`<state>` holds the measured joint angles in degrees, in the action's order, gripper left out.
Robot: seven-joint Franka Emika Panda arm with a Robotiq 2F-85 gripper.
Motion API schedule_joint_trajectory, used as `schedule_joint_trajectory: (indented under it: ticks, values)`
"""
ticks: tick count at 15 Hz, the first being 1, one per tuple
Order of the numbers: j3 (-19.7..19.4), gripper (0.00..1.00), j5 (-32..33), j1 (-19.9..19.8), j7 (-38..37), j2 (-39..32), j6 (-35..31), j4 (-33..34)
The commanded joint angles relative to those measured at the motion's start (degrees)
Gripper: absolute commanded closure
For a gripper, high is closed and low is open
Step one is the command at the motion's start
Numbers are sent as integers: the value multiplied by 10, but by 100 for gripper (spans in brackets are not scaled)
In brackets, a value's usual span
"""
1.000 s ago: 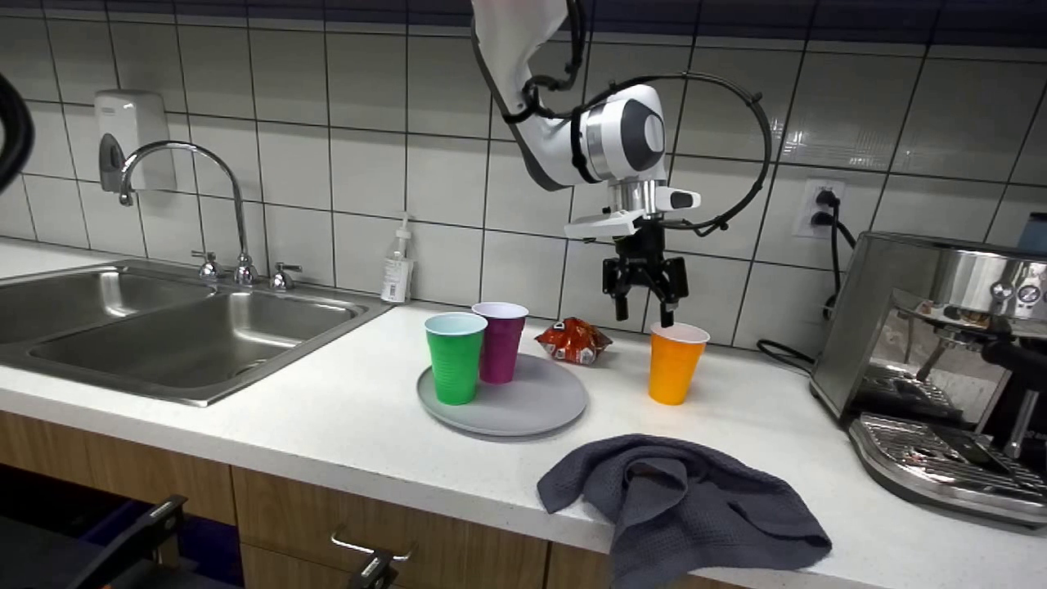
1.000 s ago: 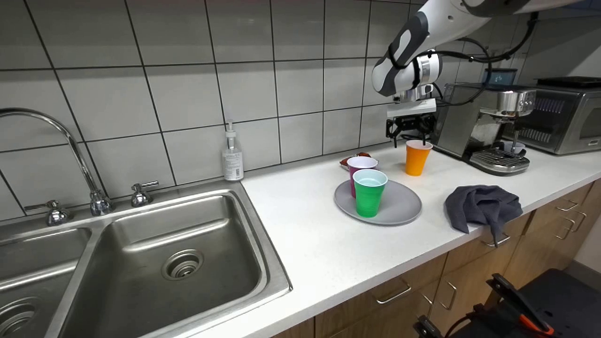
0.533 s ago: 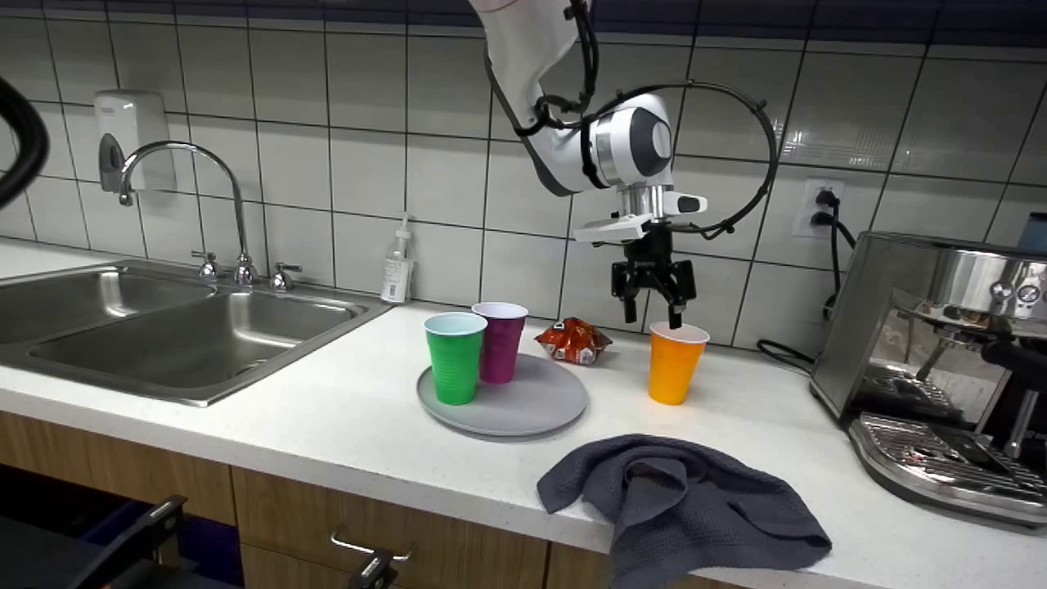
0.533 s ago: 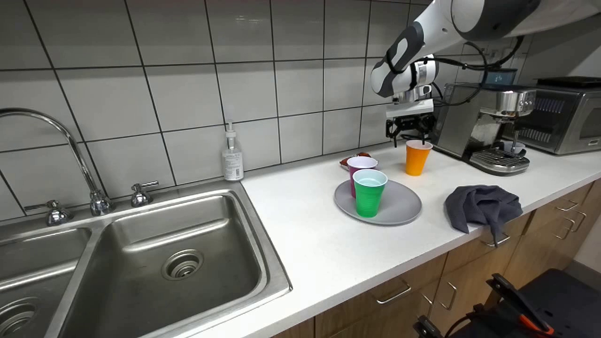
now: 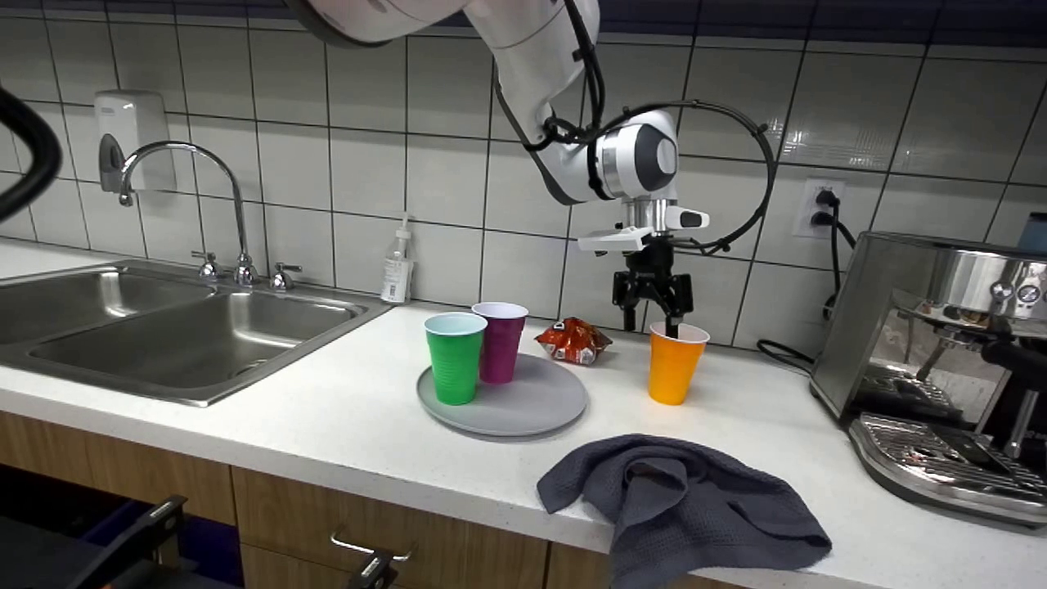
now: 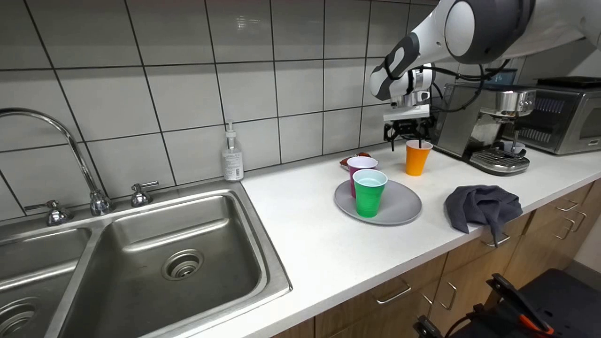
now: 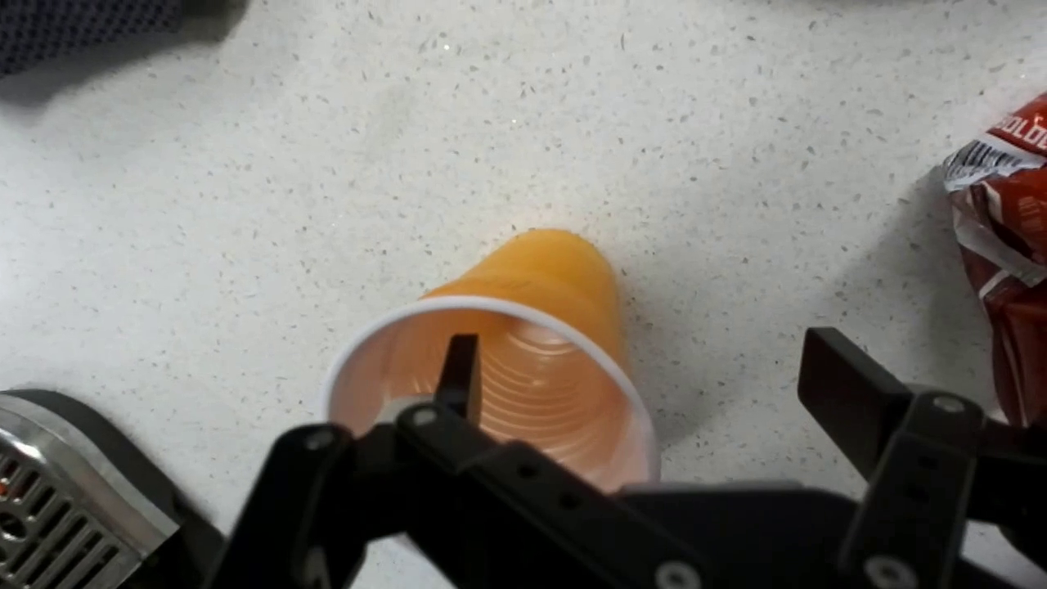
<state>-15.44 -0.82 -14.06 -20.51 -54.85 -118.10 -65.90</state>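
My gripper (image 5: 651, 327) points down over the orange cup, also in an exterior view (image 6: 406, 146). It is open and empty. One fingertip reaches into the mouth of the upright orange cup (image 5: 676, 372). The other fingertip is outside the cup, on the side toward the red packet (image 5: 574, 340). In the wrist view the fingers (image 7: 642, 339) are wide apart, with part of the cup's white rim between them. The orange cup (image 7: 564, 266) shows its inside there, partly covered by the near finger. A green cup (image 5: 456, 360) and a purple cup (image 5: 501, 348) stand on a grey plate (image 5: 540, 409).
A dark grey towel (image 5: 687, 507) hangs over the counter's front edge. A steel coffee machine (image 5: 949, 360) stands beside the orange cup. A tiled wall is close behind. A soap bottle (image 6: 232, 159) and a double sink (image 6: 183, 225) are at the far side.
My gripper has moved down and slightly toward the coffee machine in an exterior view. One fingertip has gone lower, into the orange cup's mouth. The cups, plate and towel have not moved.
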Motion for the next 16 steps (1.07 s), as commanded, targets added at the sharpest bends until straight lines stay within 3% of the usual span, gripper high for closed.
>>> schedule_joint_trajectory:
  ticks: [1, 7, 9, 16]
  values:
    - [16, 0, -24, -23, -12, -31, 32, 59]
    - [17, 0, -36, -32, -18, -45, 40, 86]
    - [11, 26, -40, -30, -17, -43, 38, 84]
    - [10, 80, -49, -33, -15, -37, 36, 78]
